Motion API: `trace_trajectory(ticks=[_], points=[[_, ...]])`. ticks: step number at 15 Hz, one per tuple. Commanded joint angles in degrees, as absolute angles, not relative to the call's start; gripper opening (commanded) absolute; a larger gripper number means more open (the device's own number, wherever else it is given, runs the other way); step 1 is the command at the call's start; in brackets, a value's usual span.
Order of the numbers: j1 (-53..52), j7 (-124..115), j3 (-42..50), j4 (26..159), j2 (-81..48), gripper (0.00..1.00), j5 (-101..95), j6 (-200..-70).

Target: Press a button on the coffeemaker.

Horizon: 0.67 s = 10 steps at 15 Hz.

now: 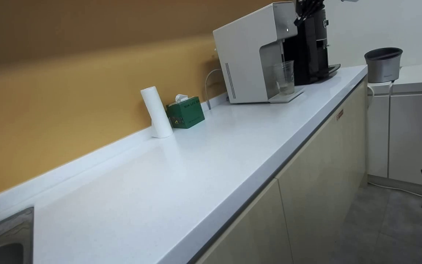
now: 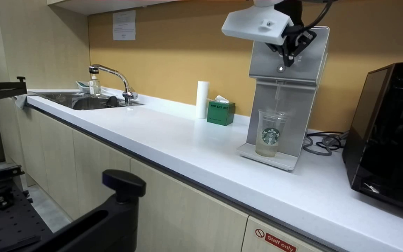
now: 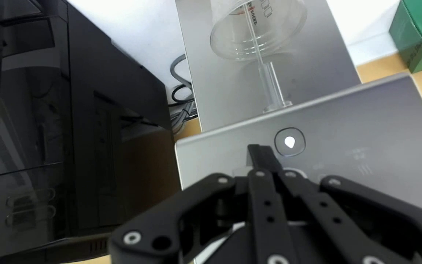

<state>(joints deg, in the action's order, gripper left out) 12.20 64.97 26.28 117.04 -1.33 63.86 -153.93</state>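
Note:
The coffeemaker is a tall white box with a grey front panel and a recessed bay. Its panel also fills the lower part of the wrist view. A round button with a lit drop mark is on the panel; it also shows in an exterior view. My gripper is shut and empty, its fingertips just beside the button at the panel. It also shows in both exterior views. I cannot tell whether the fingertips touch the panel.
A clear cup with pale liquid stands on the coffeemaker's tray. A thin clear line runs from the spout into it. A black machine stands beside, with cables between. A green tissue box and paper roll are by the wall.

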Motion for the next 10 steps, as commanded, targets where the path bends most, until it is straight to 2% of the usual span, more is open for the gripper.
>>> trace_trajectory(ticks=[1, 10], points=[[14.76, 57.63, 23.56, 121.72, 4.29, 0.0, 56.04, -154.46], [15.67, 48.54, 23.27, 125.98, 9.31, 0.0, 45.64, -153.44]])
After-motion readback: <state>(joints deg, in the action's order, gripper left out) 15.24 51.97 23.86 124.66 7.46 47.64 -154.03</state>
